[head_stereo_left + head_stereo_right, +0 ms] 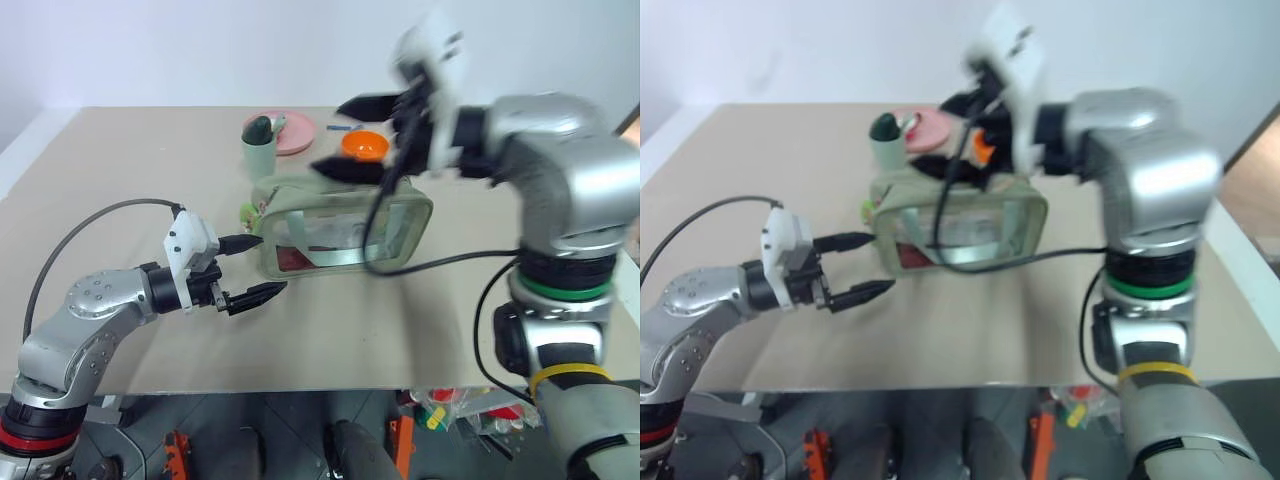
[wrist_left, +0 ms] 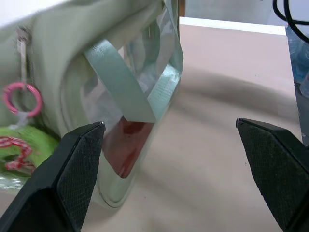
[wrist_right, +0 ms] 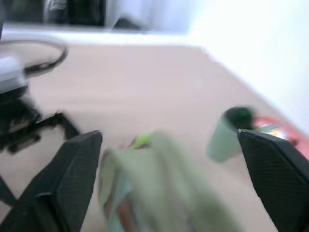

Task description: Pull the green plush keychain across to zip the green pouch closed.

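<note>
No readable writing anywhere. The green pouch (image 1: 345, 226) sits mid-tabletop (image 1: 120, 170), the green plush keychain (image 2: 21, 145) at its left end. Left gripper (image 1: 250, 268) and right gripper (image 1: 355, 135) both have fingers wide, holding nothing. Plain white wall behind.

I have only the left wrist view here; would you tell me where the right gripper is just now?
Observer: The right gripper hangs above the green pouch, fingers open, holding nothing.
Operator: Thank you. Which end of the pouch has the green plush keychain?
Observer: The green plush keychain is at the pouch's end on the robot's left, near the open left gripper.
Operator: Does anything stand behind the pouch?
Observer: A sage-green cup stands just behind that end, with a pink plate and an orange bowl farther back.
</note>
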{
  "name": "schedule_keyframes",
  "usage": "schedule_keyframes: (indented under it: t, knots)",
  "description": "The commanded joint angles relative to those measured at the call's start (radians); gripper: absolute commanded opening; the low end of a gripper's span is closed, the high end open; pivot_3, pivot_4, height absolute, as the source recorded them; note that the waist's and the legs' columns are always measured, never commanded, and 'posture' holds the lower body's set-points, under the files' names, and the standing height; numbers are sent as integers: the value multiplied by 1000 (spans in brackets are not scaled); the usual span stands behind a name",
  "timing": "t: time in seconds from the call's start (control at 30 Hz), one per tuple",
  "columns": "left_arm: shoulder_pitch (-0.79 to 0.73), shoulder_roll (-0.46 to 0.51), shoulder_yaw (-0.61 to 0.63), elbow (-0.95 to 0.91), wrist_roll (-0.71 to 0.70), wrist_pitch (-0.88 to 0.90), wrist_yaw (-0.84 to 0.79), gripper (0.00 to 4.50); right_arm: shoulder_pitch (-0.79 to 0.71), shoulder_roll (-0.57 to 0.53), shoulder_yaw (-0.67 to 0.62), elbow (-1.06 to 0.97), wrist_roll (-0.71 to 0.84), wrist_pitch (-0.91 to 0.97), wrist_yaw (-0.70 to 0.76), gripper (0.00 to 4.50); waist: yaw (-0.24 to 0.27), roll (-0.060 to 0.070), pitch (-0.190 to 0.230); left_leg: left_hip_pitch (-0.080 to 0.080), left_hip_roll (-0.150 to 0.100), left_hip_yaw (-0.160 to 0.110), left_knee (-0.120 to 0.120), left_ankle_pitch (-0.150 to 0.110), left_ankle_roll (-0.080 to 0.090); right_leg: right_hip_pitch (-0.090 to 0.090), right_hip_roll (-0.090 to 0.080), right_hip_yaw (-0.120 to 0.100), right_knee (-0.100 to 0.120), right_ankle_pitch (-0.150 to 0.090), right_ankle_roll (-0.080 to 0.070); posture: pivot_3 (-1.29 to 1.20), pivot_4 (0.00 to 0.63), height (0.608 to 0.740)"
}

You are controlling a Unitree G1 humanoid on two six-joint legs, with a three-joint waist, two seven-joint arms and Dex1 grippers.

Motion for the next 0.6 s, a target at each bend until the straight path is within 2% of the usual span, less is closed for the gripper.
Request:
schedule_keyframes:
  t: [0.03,0.13,0.27,0.47,0.6]
  knots:
    - [-26,2,19,-10,-15,-7,-4,4500,102,-106,-104,79,46,-101,21,4462,0,0,0,0,0,0,0,0,0,1,0,0,-1,0,0,0,150,740]
    - [-36,0,17,-8,-22,-3,-6,4500,222,-165,-131,133,44,-226,7,4462,-5,0,0,1,-1,3,0,0,1,1,-1,3,-2,0,2,0,150,740]
    - [-56,1,4,0,-23,-1,-14,4500,415,-171,-154,158,66,-403,13,4462,-13,0,0,1,0,5,-1,-1,1,-2,2,6,0,1,2,0,150,740]
    - [-76,-6,8,18,-28,2,-13,4500,504,-140,-143,140,127,-444,-33,4462,-15,1,1,1,1,5,-1,0,1,-4,3,7,3,2,1,0,150,740]
    - [-83,-11,4,26,-18,-7,-9,4500,513,-110,-121,137,160,-458,-65,4462,-13,1,1,2,0,4,1,0,1,-2,3,7,2,3,3,0,150,740]
